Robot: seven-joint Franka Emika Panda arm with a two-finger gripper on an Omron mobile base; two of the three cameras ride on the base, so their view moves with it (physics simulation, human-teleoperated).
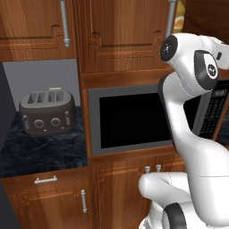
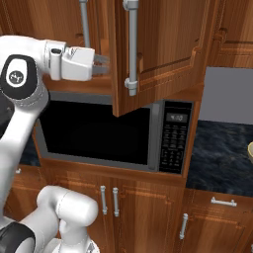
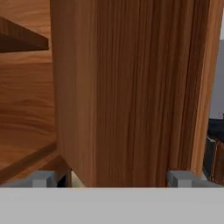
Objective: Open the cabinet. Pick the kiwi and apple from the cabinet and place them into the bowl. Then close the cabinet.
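The pincer [image 2: 105,65] is spread wide and pinching nothing, reaching level into the gap behind the right door [image 2: 163,49] of the cabinet [image 1: 120,36], which stands swung partly out over the microwave [image 2: 99,136]. In the hand view the door's inner face [image 3: 127,87] stands just ahead, spanning the space between the two fingertips [image 3: 41,178] (the bare shelf [image 3: 24,109] lies off to one side), so pushing the door wider means sweeping sideways against that face. The bowl [image 2: 250,150] sits well to the right on the table [image 2: 222,148]; a yellow shape [image 1: 180,15] at the cabinet's edge is possibly a bottle, and neither fruit can be made out.
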